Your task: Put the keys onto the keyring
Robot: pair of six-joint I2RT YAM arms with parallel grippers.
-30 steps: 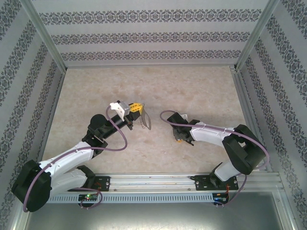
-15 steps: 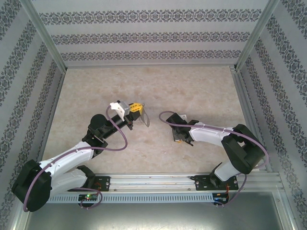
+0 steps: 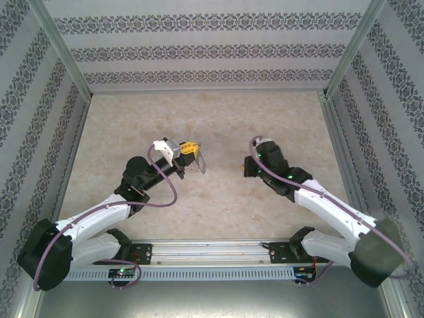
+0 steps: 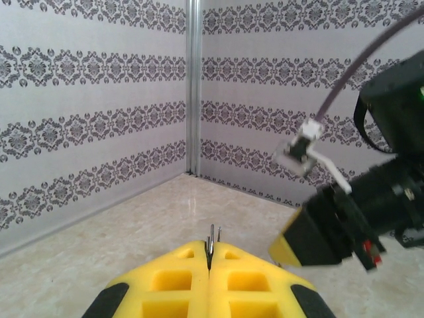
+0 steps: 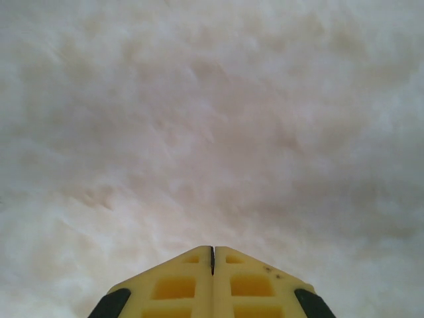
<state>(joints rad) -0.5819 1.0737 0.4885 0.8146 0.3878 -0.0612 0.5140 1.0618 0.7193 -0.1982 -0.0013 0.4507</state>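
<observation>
Above the marbled desk (image 3: 218, 119), the left gripper (image 3: 193, 152) has its jaws clamped on the keyring (image 3: 200, 163). The keyring is a dark grey flat loop that hangs from them, its long axis running down toward the arm bases. From the left wrist it shows edge-on, a thin metal sliver between the yellow pads (image 4: 172, 285). To the right of the keyring and about level with it, well apart, the right gripper (image 3: 248, 167) points back at the loop, jaws fully closed. Whether the small yellow-headed key is pinched there cannot be told. The right arm is the one placed to cross that gap and thread the loop.
</observation>
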